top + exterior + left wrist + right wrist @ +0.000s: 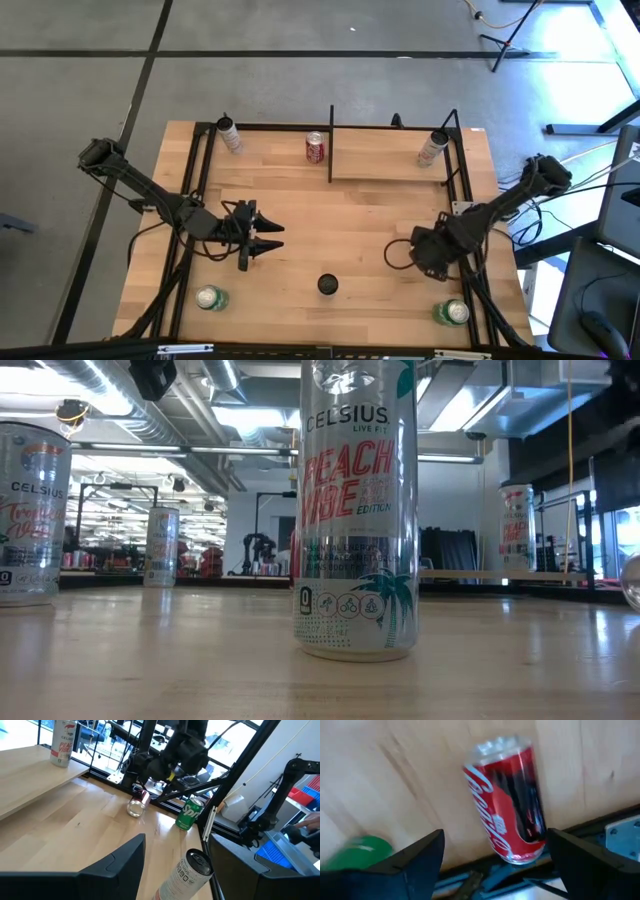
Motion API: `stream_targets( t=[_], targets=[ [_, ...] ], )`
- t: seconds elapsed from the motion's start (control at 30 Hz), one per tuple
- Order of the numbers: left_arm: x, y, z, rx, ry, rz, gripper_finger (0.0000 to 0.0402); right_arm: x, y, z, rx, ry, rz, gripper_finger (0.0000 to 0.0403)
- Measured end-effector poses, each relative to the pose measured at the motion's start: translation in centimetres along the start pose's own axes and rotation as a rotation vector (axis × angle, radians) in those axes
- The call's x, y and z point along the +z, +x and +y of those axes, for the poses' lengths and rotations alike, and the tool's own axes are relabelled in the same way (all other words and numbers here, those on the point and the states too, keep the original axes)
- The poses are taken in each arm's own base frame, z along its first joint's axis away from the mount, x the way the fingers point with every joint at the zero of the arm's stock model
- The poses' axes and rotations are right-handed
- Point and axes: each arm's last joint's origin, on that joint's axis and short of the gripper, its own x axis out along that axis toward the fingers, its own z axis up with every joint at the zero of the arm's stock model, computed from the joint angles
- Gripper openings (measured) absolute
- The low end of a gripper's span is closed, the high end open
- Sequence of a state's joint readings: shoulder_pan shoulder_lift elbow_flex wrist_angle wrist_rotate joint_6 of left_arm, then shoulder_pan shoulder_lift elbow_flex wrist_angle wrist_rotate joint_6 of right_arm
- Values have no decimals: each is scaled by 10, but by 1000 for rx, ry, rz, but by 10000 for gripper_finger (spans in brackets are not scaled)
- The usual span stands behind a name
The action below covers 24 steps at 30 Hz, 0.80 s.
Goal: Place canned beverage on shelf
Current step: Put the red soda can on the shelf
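Note:
The shelf (390, 160), a light board in black rods, stands at the table's far right. A white can (432, 148) stands upright on the shelf. A red cola can (507, 805) lies on its side on the tabletop below my right gripper (495, 840). That gripper is open, with one finger on either side of the can, clear of it. In the high view the right gripper (422, 256) hides this can. It also shows in the left wrist view (138, 804). My left gripper (272, 238) is open and empty at the table's middle left.
A tall Celsius can (328, 285) stands near the middle front, also in the low view (355, 510). Green cans stand at the front left (210, 297) and front right (452, 312). A red can (316, 147) and a white can (229, 133) stand at the far edge.

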<state>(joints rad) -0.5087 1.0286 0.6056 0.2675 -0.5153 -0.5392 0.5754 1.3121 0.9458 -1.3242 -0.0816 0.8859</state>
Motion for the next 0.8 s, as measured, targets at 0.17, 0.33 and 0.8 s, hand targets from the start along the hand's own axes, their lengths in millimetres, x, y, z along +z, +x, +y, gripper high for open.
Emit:
stream_targets(
  t=[0.17, 0.33, 0.8],
  targets=[
    [-1, 0, 1, 7, 7, 9, 211, 5, 14, -10, 7, 1, 64, 335],
    [-1, 0, 1, 14, 35, 6, 211, 7, 31, -16, -6, -27, 110, 335],
    [4, 5, 11, 74, 59, -13, 211, 31, 74, -7, -115, -134, 230, 315]
  ],
)
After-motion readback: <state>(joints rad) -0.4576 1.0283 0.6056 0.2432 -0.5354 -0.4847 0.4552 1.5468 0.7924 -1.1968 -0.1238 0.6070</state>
